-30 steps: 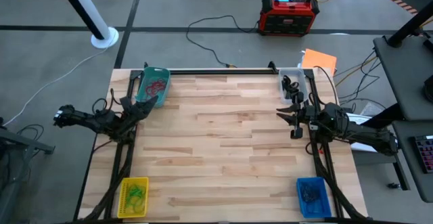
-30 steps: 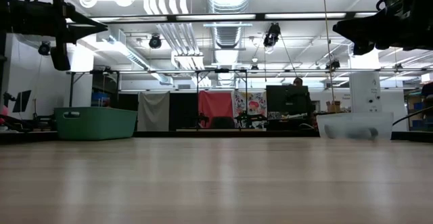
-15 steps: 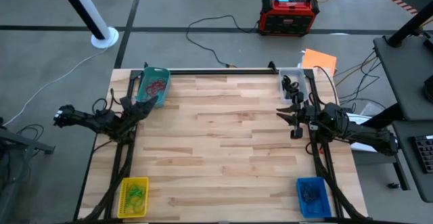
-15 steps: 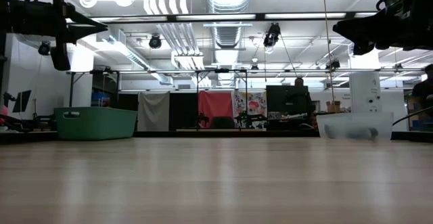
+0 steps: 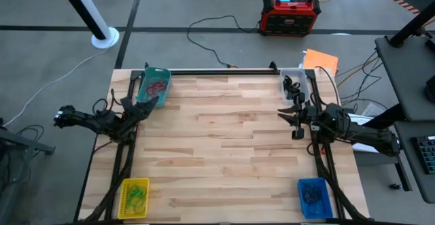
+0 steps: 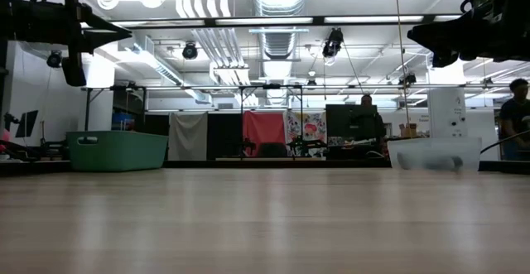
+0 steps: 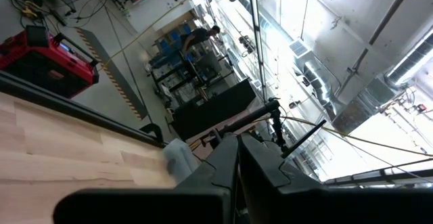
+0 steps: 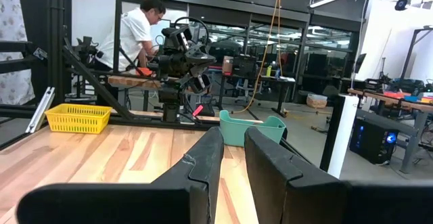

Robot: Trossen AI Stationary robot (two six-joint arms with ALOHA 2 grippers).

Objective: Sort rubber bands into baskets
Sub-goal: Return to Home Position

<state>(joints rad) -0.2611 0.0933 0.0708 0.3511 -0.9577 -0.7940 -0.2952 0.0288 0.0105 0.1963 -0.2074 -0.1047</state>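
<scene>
Four baskets stand at the table's corners. The teal one (image 5: 153,85) at the far left holds red rubber bands (image 5: 158,86). The clear one (image 5: 295,83) at the far right holds black ones. The yellow one (image 5: 134,198) at the near left holds green ones. The blue one (image 5: 314,198) at the near right holds dark ones. My left gripper (image 5: 148,106) hovers shut beside the teal basket, above the table's left edge. My right gripper (image 5: 284,114) hovers near the clear basket, its fingers (image 8: 206,158) a narrow gap apart with nothing between them.
Bare wood (image 5: 217,143) lies between the two arms. A red-and-black box (image 5: 291,14) and cables sit on the floor beyond the far edge, with an orange sheet (image 5: 321,60) by the clear basket. A person (image 8: 139,34) works in the room beyond the table.
</scene>
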